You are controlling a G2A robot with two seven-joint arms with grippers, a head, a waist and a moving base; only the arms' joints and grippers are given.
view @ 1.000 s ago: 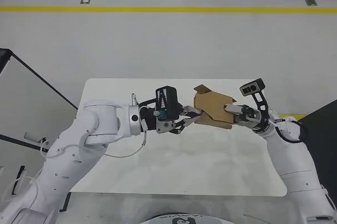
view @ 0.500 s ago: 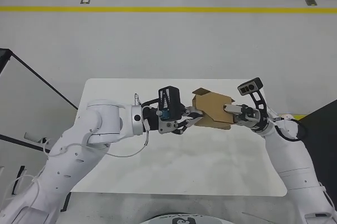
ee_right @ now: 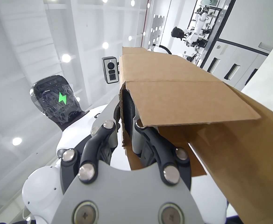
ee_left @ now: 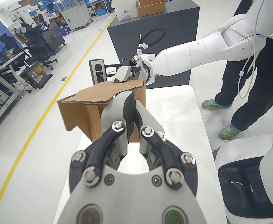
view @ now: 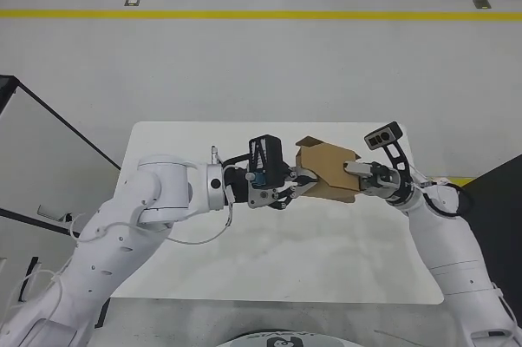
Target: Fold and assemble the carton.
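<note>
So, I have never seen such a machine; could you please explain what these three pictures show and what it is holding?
It is a robot with two white arms, each ending in a two-fingered hand. The top view looks down from a camera above the arms onto a white table. The other two come from cameras on the wrists, so each shows its own hand close up. The right hand pinches one brown carton and the left hand's closed fingers press against it, from opposite sides, over the table. Its flaps are not yet folded shut. It does not touch the table.
</note>
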